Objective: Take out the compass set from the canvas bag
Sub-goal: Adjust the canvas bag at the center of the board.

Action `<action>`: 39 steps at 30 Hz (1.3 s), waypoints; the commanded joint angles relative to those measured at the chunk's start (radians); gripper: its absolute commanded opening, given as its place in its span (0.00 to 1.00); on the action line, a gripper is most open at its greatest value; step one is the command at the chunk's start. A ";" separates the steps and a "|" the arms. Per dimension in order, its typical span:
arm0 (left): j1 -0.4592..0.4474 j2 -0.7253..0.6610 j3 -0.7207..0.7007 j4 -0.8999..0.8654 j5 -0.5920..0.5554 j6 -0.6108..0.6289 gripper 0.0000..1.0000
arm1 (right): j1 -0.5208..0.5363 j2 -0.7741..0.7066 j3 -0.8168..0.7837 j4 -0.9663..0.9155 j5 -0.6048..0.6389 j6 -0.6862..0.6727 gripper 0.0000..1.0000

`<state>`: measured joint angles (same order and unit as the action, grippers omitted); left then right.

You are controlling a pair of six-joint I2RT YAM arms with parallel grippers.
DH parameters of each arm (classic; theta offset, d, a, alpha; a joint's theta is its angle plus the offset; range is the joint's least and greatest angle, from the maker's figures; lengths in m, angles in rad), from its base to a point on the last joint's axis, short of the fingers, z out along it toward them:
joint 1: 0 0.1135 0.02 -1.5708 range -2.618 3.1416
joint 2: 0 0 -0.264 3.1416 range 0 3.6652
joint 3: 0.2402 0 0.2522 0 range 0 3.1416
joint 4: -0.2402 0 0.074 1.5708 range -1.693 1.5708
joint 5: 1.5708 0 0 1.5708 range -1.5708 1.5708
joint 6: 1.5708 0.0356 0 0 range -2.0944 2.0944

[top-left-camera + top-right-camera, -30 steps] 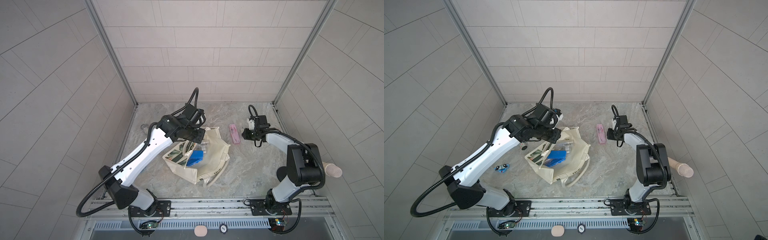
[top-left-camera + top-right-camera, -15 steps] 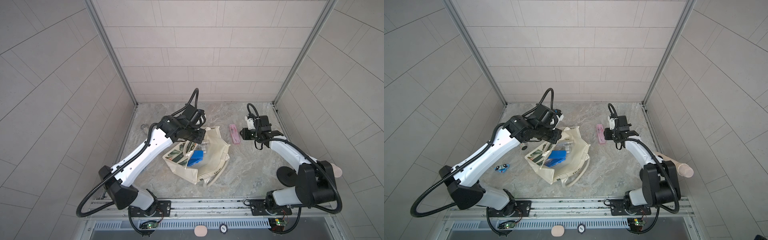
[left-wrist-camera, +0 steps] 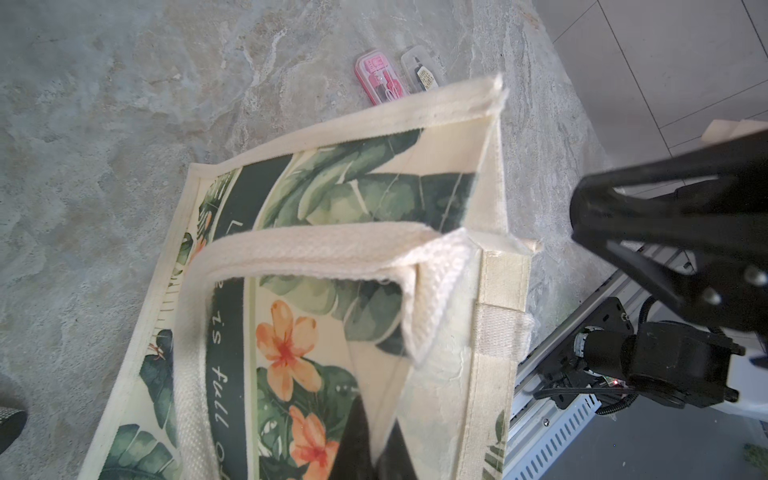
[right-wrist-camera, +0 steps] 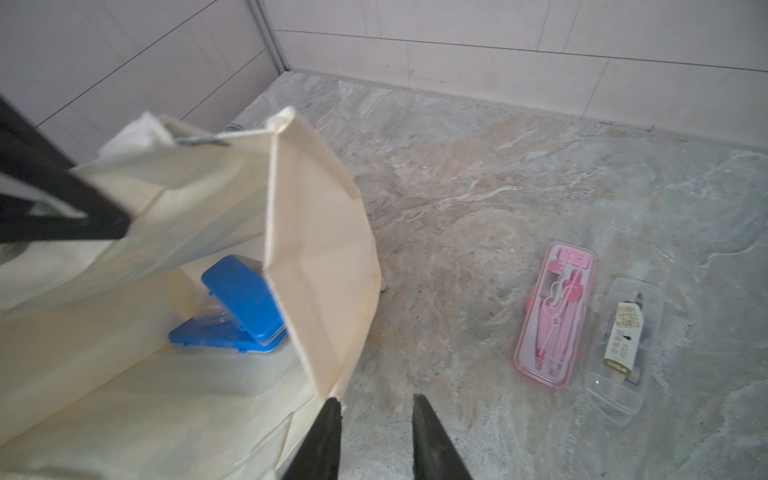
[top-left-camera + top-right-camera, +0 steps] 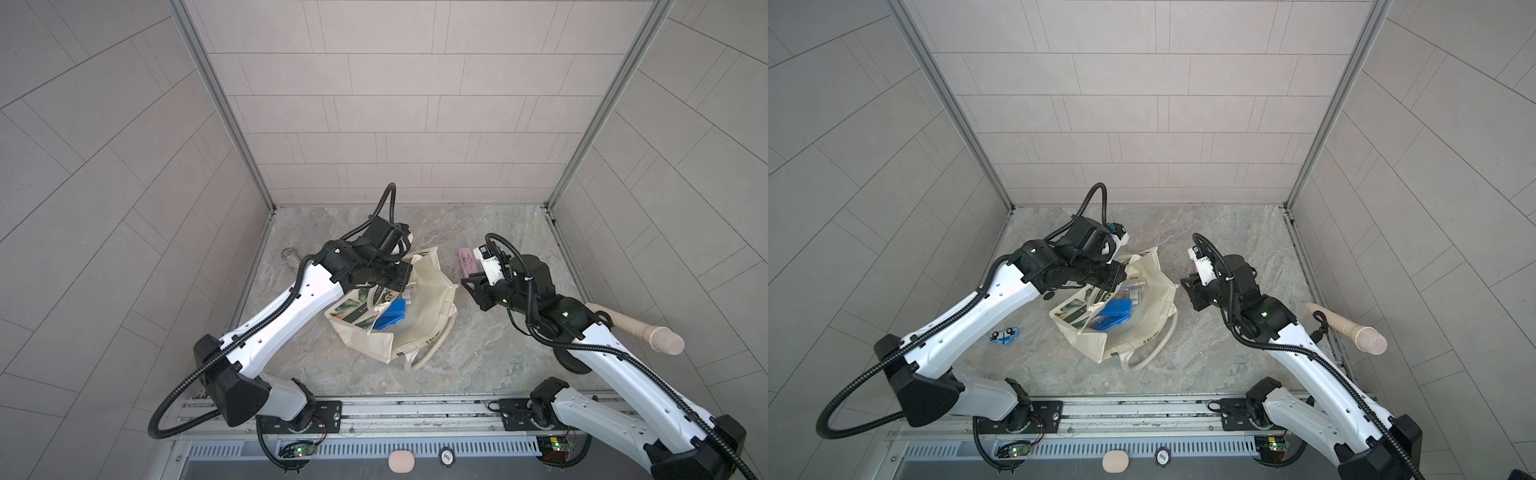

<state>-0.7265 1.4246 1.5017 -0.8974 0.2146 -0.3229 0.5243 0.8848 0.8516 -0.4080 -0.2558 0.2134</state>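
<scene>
We find free room through the mouth of the canvas bag (image 4: 324,249) to the blue case (image 4: 245,299), with the left end effector (image 5: 404,277) clamped on its rim. The bag's side panel stands just beside the right end effector (image 4: 377,399); bare desk (image 4: 457,208) lies beyond, up to the pink case (image 4: 557,316).

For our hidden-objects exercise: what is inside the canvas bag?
Inside the canvas bag lie two overlapping blue cases and, in a top view, a clear labelled packet. The bag's folded walls cover the rest of its interior.
</scene>
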 commanded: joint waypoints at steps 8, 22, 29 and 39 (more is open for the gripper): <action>0.004 -0.067 -0.148 0.139 0.011 -0.045 0.00 | 0.128 -0.125 0.004 -0.165 0.001 -0.140 0.33; 0.004 -0.090 -0.035 0.067 -0.003 -0.023 0.00 | 0.123 0.091 0.277 -0.219 0.011 -0.262 0.52; 0.002 -0.098 -0.024 0.061 -0.004 -0.028 0.00 | 0.118 0.310 0.466 -0.257 -0.003 -0.272 0.52; 0.002 -0.081 0.037 0.025 0.003 -0.017 0.00 | 0.119 0.457 0.533 -0.224 0.011 -0.158 0.43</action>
<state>-0.7265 1.3632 1.4750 -0.8963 0.2165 -0.3576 0.6453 1.3270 1.3567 -0.6392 -0.2466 0.0105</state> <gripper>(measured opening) 0.060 0.430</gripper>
